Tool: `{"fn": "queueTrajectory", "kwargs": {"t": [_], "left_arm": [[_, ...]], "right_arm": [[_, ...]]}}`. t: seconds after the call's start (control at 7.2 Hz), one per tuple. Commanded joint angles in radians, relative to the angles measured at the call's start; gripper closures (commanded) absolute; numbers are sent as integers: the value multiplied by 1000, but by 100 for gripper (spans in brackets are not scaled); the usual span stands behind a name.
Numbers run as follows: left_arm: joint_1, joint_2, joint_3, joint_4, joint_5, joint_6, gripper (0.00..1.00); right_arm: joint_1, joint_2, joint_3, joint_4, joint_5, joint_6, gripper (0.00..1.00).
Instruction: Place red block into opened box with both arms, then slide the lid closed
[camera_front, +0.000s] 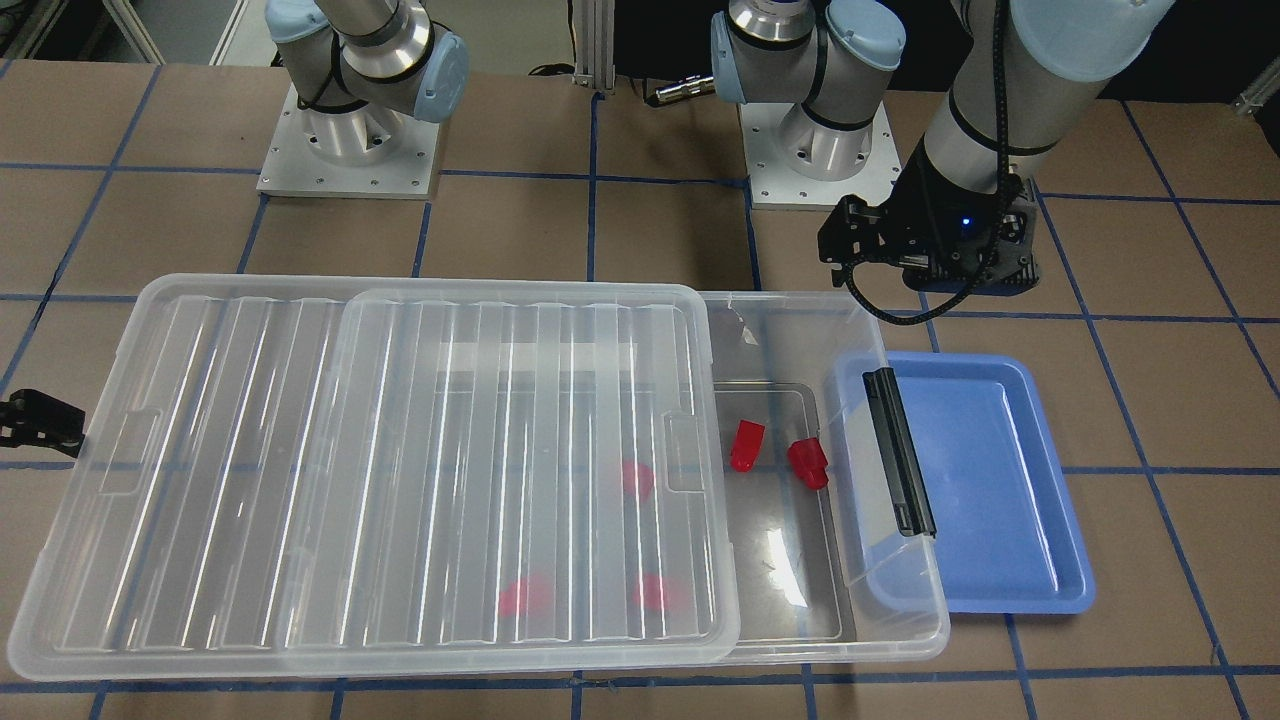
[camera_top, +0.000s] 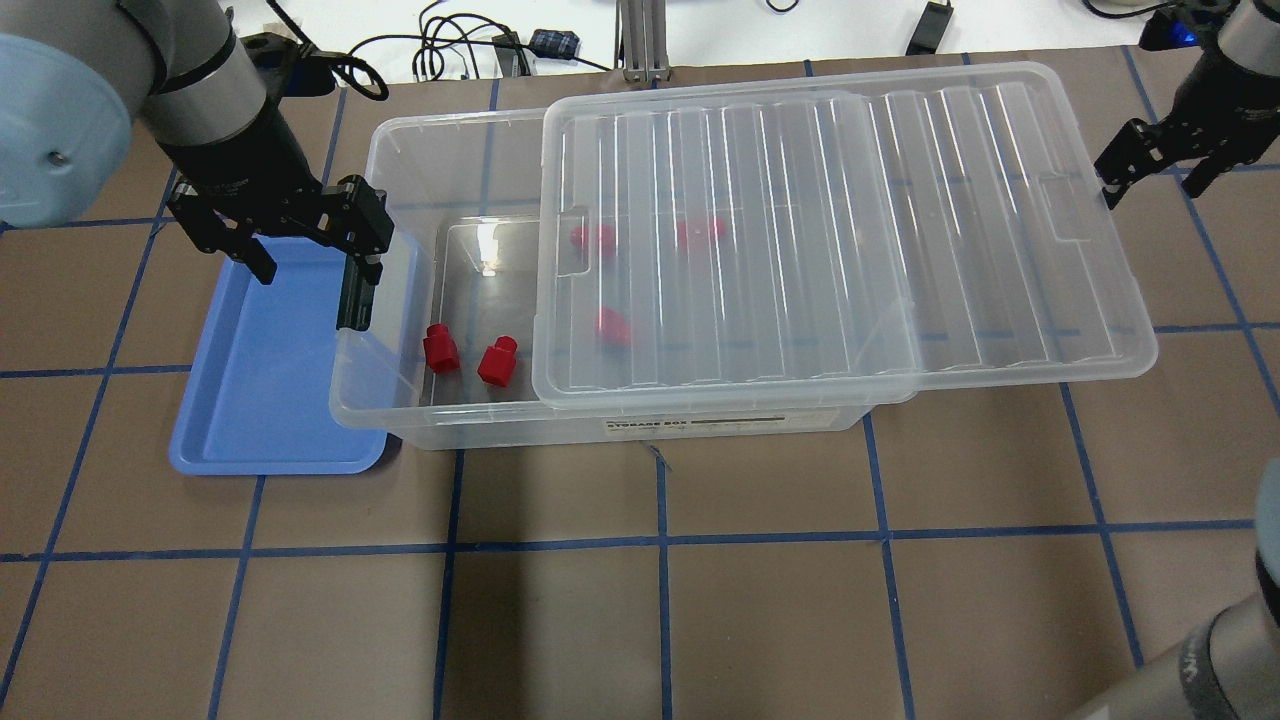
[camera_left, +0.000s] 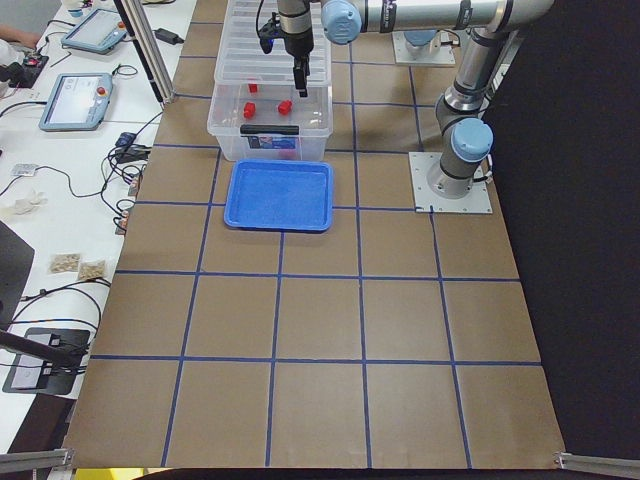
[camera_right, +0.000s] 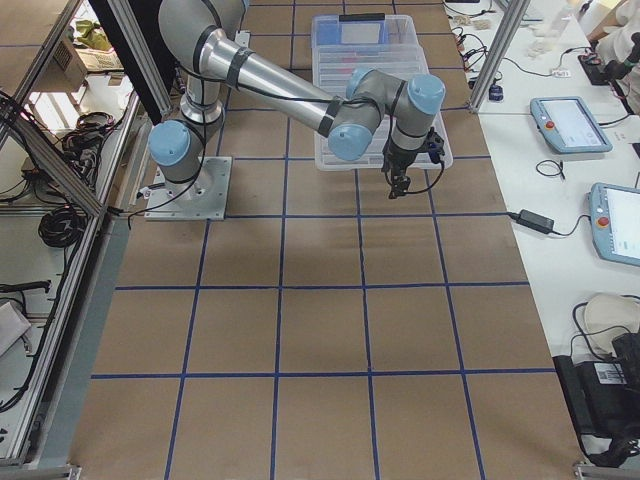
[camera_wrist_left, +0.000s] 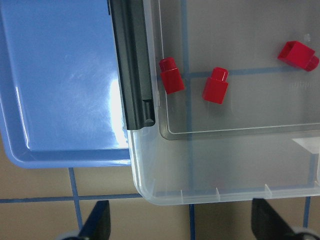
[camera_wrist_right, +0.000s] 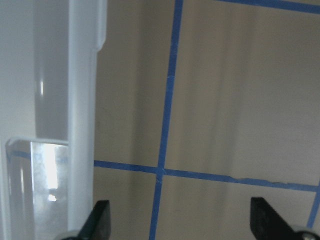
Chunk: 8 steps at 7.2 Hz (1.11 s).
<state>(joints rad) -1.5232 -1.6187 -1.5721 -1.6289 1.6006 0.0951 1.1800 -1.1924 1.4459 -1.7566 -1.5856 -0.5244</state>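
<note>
The clear box (camera_top: 400, 425) lies across the table, its black latch bar (camera_top: 352, 295) on the short end by my left arm. The ribbed lid (camera_top: 850, 220) covers most of it and overhangs the far short end, leaving the latch end uncovered. Two red blocks (camera_top: 440, 348) (camera_top: 497, 360) lie on the uncovered box floor; three more show blurred under the lid (camera_top: 612, 326). My left gripper (camera_top: 305, 245) (camera_wrist_left: 182, 225) hovers open and empty over the latch end. My right gripper (camera_top: 1155, 185) (camera_wrist_right: 180, 225) stands open and empty just off the lid's overhanging end.
A blue tray (camera_top: 260, 400) sits against the box's latch end, partly under its rim, with nothing in it. Brown table with blue tape lines (camera_top: 660, 540) stretches in front of the box. Cables lie at the table's back edge (camera_top: 450, 60).
</note>
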Motion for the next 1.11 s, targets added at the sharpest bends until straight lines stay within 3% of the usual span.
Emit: {"fn": "queueTrajectory", "kwargs": {"t": [0.0,0.97], "left_arm": [[0,-1,0,1,-1,0,0],[0,0,0,1,1,0,0]], "right_arm": [[52,1,1,0,18,3,0],[204,-4,11,0,16,217,0]]}}
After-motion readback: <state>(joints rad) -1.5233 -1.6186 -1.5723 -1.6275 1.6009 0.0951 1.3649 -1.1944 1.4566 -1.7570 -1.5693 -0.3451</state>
